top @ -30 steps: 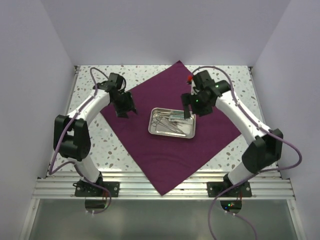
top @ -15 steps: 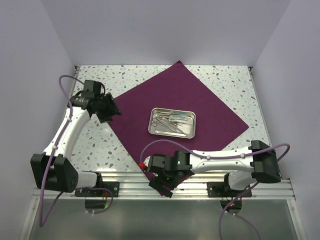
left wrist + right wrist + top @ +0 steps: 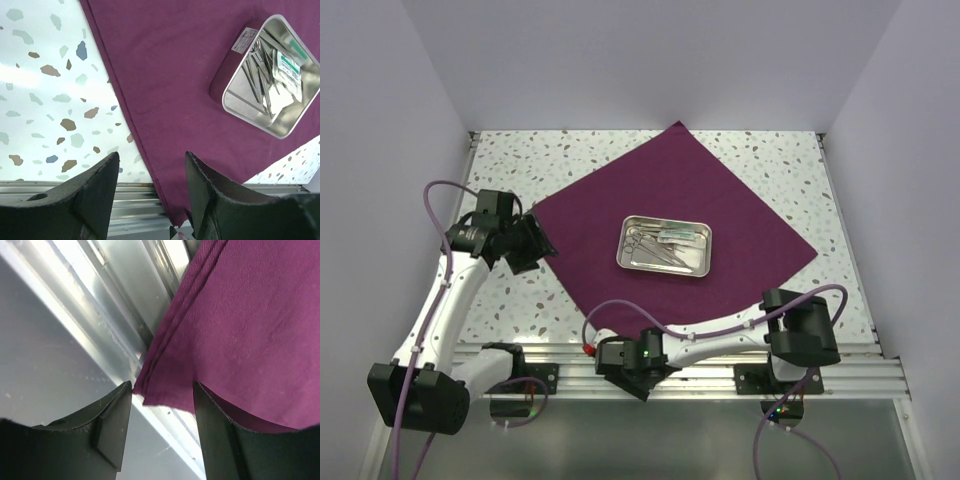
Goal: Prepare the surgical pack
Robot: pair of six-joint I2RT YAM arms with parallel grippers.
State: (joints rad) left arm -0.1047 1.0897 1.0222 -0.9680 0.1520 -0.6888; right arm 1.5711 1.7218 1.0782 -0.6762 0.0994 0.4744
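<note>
The surgical pack, a large dark-purple cloth (image 3: 720, 200), lies as a diamond on the speckled table. A steel tray (image 3: 622, 240) of instruments and packets sits on its middle. My left gripper (image 3: 528, 247) is open and empty, hovering just off the cloth's left lower edge. In the left wrist view that edge (image 3: 145, 150) runs between the fingers of the gripper (image 3: 151, 159), with the tray (image 3: 219, 85) at upper right. My right gripper (image 3: 632, 366) is open at the cloth's near corner. In the right wrist view the corner (image 3: 165, 385) hangs between the open fingers of the gripper (image 3: 162, 390), untouched.
The aluminium rail (image 3: 840, 375) runs along the table's near edge, and the cloth's near corner hangs over it (image 3: 115, 305). White walls stand on three sides. Speckled tabletop (image 3: 790, 150) shows around the cloth.
My right arm has swung from beside the tray down to the cloth's near corner at the rail. My left arm has drawn back from the cloth to its left lower edge.
</note>
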